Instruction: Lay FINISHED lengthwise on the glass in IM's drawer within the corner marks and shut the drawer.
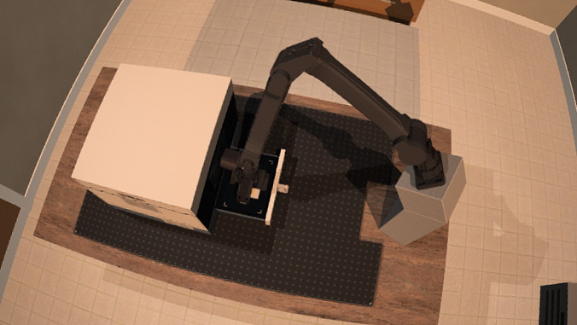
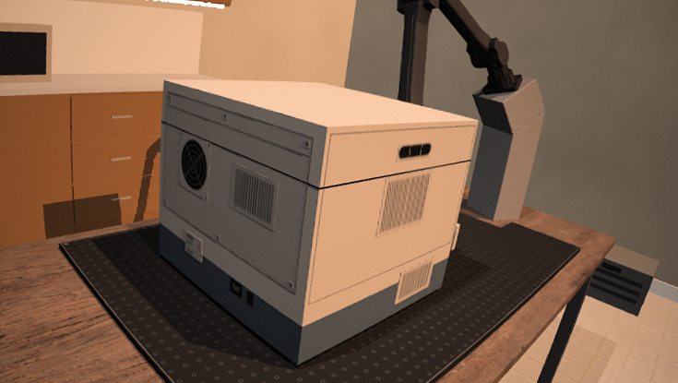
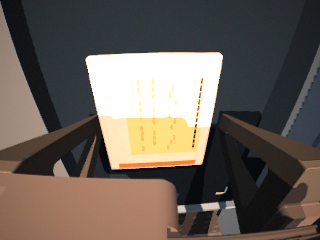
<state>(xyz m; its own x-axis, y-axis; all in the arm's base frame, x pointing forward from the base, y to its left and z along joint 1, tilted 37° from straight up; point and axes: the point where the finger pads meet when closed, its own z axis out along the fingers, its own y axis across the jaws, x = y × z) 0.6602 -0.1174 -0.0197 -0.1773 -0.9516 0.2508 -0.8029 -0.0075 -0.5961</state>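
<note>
Table (image 1: 406,291) (image 2: 31,294) in wood grain stands beneath me, a dark dotted mat (image 1: 318,267) (image 2: 525,249) spread on it. On the mat sits the big pale gel imager (image 1: 157,135) (image 2: 357,218), upright. In front of the imager stands a grey pedestal (image 1: 422,221) (image 2: 506,160), and the black arm (image 1: 354,88) (image 2: 415,47) reaches from it back towards the imager. The imager's drawer (image 1: 279,158) (image 2: 455,237) (image 3: 165,25) is out at its front — nowhere near shut. Over that drawer the gripper (image 1: 254,188) (image 3: 160,121) points down, its fingers spread, one at each side of the cassette (image 1: 254,193) (image 3: 155,100), without pinching it. The cassette lies within the drawer's outline, just outside the imager's body; whether it's flat on the glass, I can't tell.
</note>
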